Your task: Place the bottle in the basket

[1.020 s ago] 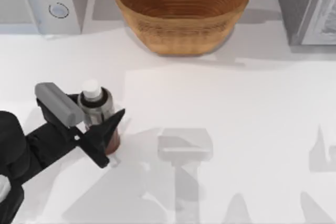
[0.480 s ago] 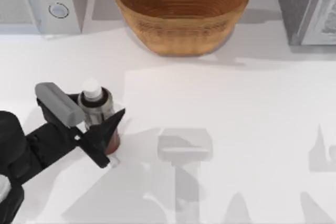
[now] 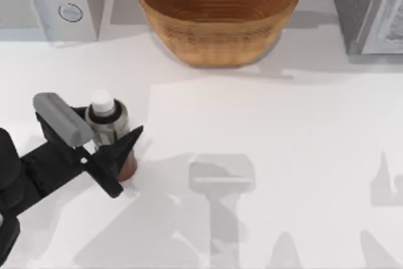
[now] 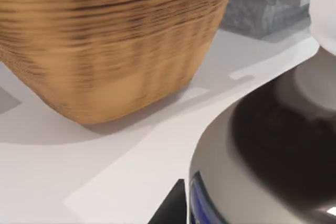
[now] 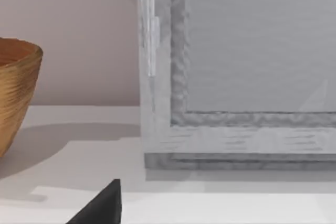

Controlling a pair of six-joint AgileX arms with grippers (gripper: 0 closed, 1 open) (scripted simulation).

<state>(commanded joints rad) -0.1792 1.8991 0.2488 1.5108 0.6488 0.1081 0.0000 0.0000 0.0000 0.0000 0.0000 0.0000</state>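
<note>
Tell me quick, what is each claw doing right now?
Left gripper: closed on the bottle, near the table's left side.
Right gripper: cannot be told whether open or closed.

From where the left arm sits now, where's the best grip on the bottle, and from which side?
Grip the bottle at mid-body, on the straight-sided labelled section, coming in level from the table's left, as the left gripper sits now with its jaws either side. The bottle stands upright; its cap and shoulder taper, so higher up would probably slip. The basket is far behind, clear of that approach.
</note>
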